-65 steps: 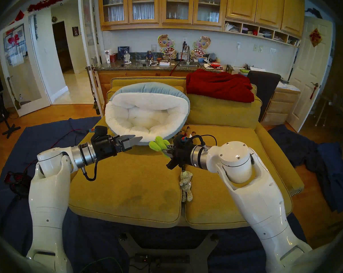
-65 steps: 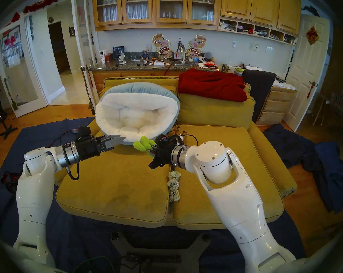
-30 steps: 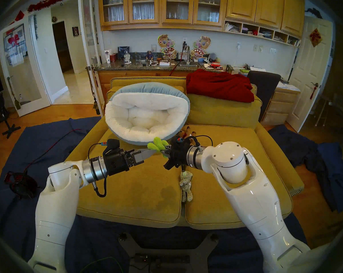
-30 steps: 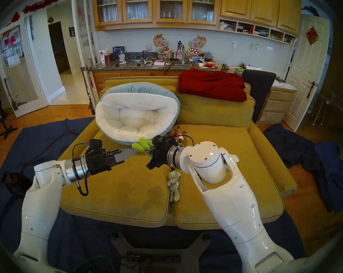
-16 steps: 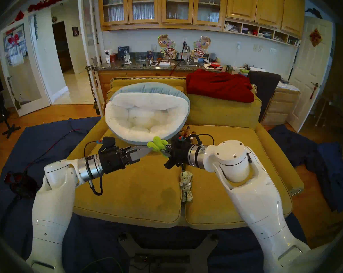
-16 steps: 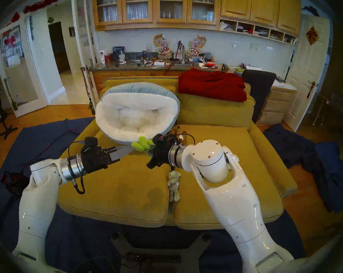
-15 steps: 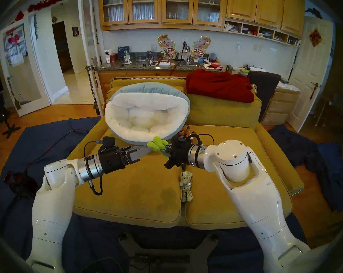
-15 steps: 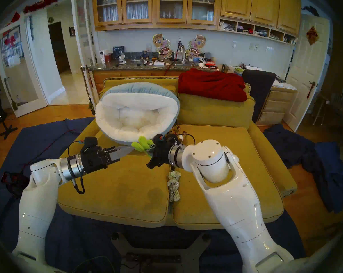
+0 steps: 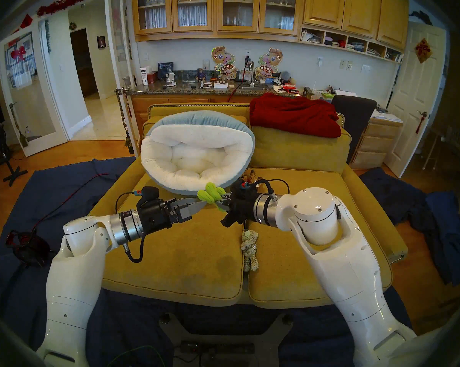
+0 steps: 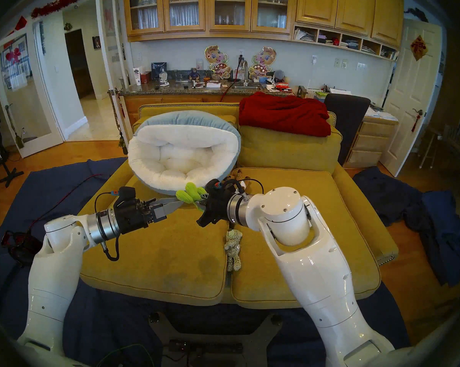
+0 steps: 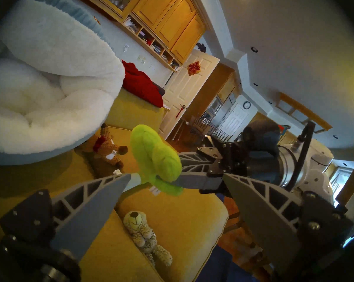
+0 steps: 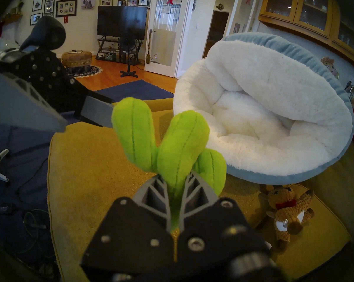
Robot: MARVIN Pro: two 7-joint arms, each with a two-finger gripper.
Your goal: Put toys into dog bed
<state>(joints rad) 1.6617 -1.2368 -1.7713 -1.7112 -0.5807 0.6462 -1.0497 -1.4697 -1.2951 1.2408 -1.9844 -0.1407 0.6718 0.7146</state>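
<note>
Now our left gripper (image 9: 198, 205), jaws spread wide, sits right up against the green cactus (image 9: 210, 193), where two seconds back it hung well to the left, by the dog bed's (image 9: 154, 157) near rim. In the last half second it has barely shifted. Our right gripper (image 12: 175, 191) has kept its place throughout, fingers pinched tight on the cactus's lower stem, holding it in the air just in front of the bed's near rim and above the sofa (image 9: 170, 239) seat.

In the left wrist view the cactus (image 11: 155, 157) lies beyond our open fingertips, nearer one fingertip (image 11: 123, 178) than the other; whether that one touches it we cannot tell. We judge this a handover being lined up: the left jaws have yet to close, and nothing has gone into the bed, whose white fleece shows bare.

Counting toys, we see three: one green cactus in our grip, one grey spotted cub (image 9: 249, 248) lying in the seam between the seat cushions, well in front of the bed, and one brown knitted animal (image 12: 285, 210) on the seat just beside the bed's right edge. There is one dog bed, propped against the sofa back, and one red blanket (image 9: 295, 115) on the back cushion to the bed's right.
</note>
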